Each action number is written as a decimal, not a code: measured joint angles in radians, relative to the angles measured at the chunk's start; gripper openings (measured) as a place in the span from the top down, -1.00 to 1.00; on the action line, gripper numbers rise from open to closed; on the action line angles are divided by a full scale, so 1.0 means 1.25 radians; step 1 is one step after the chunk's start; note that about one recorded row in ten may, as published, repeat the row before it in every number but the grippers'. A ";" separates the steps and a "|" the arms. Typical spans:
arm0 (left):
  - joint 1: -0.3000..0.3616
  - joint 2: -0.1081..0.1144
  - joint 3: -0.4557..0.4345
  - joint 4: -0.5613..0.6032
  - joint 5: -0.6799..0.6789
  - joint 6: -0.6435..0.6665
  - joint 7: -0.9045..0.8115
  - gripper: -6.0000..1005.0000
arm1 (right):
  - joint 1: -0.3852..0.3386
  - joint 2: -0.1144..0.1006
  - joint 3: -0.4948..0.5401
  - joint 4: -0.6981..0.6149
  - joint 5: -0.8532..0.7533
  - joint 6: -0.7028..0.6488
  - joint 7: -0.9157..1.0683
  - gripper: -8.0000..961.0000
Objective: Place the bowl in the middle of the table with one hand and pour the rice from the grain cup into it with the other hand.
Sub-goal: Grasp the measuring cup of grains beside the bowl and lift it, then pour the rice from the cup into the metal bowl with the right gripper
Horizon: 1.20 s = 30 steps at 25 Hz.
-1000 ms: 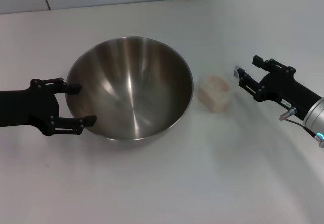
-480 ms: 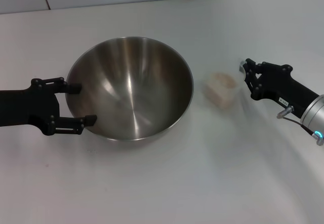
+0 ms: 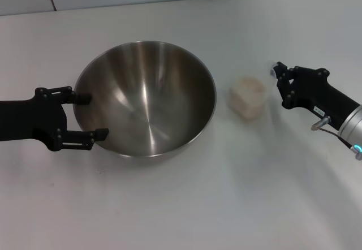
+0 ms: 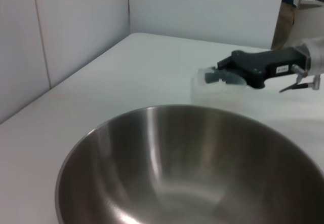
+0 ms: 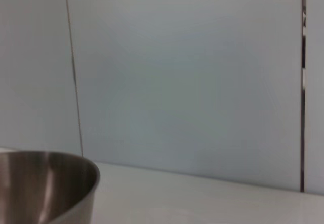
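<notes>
The left gripper's (image 3: 85, 115) jaws stand spread, both tips over the bowl's left rim, bracketing the side without clearly clamping it. The right gripper (image 3: 279, 80) is just beside the cup, on the side away from the bowl; its jaws are closed.

The worktop (image 3: 186, 205) carries everything. The bowl (image 3: 146, 97) sits on it near the middle, directly against the left jaws and empty inside. The cup (image 3: 247, 96) stands between the bowl and the right gripper, close to both, filled with rice (image 3: 249, 85).

The bowl looks placed, so the step in hand appears to be taking hold of the cup. Next, the right jaws would need to keep hold of the cup and lift it gently, since thin plastic may flex or tip.
</notes>
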 joint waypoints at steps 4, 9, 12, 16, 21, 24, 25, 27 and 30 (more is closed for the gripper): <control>0.000 0.000 0.000 0.003 0.000 0.001 0.000 -0.72 | -0.011 0.002 0.007 0.004 0.055 -0.132 -0.090 0.98; 0.000 0.000 0.000 0.010 -0.003 0.011 0.000 -0.72 | 0.002 0.003 0.001 0.012 0.087 -0.242 -0.212 0.98; 0.000 -0.001 0.000 0.013 -0.006 0.018 0.000 -0.72 | 0.040 0.003 -0.008 0.043 0.119 -0.284 -0.302 0.98; 0.000 -0.001 0.000 0.021 -0.007 0.022 -0.005 -0.72 | 0.103 0.004 -0.010 0.071 0.127 -0.297 -0.462 0.98; -0.002 0.000 0.000 0.027 -0.007 0.023 -0.009 -0.72 | 0.160 0.004 -0.019 0.084 0.119 -0.294 -0.591 0.98; -0.002 0.000 0.000 0.030 -0.007 0.023 -0.009 -0.72 | 0.176 0.004 -0.044 0.089 0.117 -0.292 -0.664 0.98; -0.002 0.000 0.000 0.033 -0.007 0.024 -0.009 -0.72 | 0.185 0.004 -0.061 0.090 0.117 -0.292 -0.705 0.98; -0.003 -0.001 0.000 0.034 -0.007 0.024 -0.010 -0.72 | 0.196 0.004 -0.084 0.090 0.117 -0.291 -0.779 0.98; -0.008 -0.001 0.000 0.035 -0.007 0.024 -0.016 -0.72 | 0.209 0.004 -0.113 0.093 0.117 -0.286 -0.900 0.98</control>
